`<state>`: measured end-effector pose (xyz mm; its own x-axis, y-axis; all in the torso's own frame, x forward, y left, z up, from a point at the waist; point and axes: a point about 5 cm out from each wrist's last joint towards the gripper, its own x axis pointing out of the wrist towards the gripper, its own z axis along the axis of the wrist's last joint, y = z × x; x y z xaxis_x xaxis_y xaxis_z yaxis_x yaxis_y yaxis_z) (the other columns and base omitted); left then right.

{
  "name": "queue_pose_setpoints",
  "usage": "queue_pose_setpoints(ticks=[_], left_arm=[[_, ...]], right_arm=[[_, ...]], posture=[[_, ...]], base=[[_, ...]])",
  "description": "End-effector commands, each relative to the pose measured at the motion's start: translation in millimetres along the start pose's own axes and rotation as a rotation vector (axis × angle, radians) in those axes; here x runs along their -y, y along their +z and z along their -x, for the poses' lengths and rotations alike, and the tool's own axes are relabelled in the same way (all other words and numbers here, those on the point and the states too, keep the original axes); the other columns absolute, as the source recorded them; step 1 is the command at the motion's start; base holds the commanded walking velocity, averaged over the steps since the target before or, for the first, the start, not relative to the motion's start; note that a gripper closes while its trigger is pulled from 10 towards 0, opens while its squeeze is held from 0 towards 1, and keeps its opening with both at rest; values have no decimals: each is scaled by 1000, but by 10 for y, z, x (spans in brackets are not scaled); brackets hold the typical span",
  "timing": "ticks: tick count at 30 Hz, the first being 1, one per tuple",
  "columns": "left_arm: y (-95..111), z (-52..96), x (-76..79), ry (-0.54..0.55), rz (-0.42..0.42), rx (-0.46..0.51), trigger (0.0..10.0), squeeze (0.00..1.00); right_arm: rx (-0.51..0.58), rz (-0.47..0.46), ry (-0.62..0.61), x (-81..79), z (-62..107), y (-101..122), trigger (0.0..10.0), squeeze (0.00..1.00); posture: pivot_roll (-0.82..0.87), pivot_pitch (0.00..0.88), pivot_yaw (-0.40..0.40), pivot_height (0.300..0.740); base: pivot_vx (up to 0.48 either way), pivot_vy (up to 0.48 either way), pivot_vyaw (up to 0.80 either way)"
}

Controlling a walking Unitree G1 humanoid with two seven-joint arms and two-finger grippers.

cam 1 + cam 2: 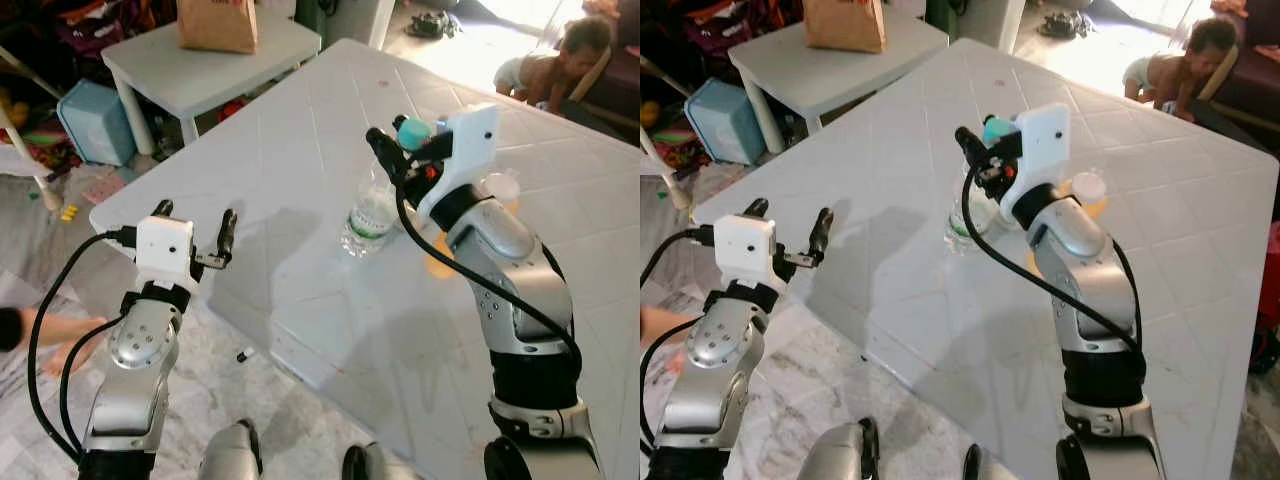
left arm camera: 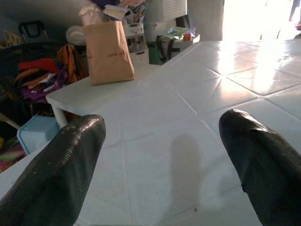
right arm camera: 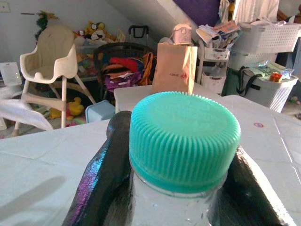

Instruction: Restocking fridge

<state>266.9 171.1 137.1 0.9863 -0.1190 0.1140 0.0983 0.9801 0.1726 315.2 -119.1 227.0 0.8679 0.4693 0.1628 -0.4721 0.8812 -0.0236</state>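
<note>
A clear water bottle (image 1: pixel 371 213) with a teal cap (image 3: pixel 183 136) is at the middle of the white tiled table (image 1: pixel 300 150). My right gripper (image 1: pixel 393 150) is shut on its neck just under the cap, one black finger (image 3: pixel 101 179) on each side. The bottle leans slightly and its base is down at the table top. My left gripper (image 1: pixel 196 214) hovers open at the table's near left corner, its fingers (image 2: pixel 61 169) wide apart with nothing between them.
A white-capped container of orange liquid (image 1: pixel 1088 190) stands just behind my right arm. A brown paper bag (image 1: pixel 217 22) sits on a small white side table (image 1: pixel 200 70) beyond a blue bin (image 1: pixel 95 120). A child (image 1: pixel 555 60) bends forward far right; a person's limb (image 1: pixel 40 330) lies left.
</note>
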Motion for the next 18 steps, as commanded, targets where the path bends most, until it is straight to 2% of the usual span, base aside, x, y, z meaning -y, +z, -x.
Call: queue_pose_setpoints(ticks=[1, 2, 10, 16, 17, 18], left_arm=[[2, -14, 27, -11, -7, 1, 10000, 0], [2, -16, 34, -13, -7, 1, 10000, 0], [-4, -18, 31, -12, -10, -1, 10000, 0], [-15, -16, 20, -10, -12, -7, 10000, 0], [-19, -15, 22, -11, -11, -9, 10000, 0], [-20, -13, 25, -11, -10, -10, 10000, 0]], right_arm=[[-81, -17, 11, -14, 43, -152, 10000, 63], [-80, -16, 17, -18, 51, -154, 10000, 1000], [-87, 21, 42, -29, 42, -112, 10000, 1000], [-82, 59, 64, -34, 20, 9, 10000, 1000], [-82, 59, 77, -55, 30, 35, 10000, 867], [-85, 58, 82, -65, 38, 43, 10000, 447]], posture=[[31, 104, -35, 740], [31, 103, -35, 740], [34, 101, -36, 740], [33, 102, -38, 740], [31, 102, -38, 740], [31, 102, -38, 740]], base=[[0, 0, 0], [0, 0, 0], [0, 0, 0], [0, 0, 0], [0, 0, 0], [0, 0, 0]])
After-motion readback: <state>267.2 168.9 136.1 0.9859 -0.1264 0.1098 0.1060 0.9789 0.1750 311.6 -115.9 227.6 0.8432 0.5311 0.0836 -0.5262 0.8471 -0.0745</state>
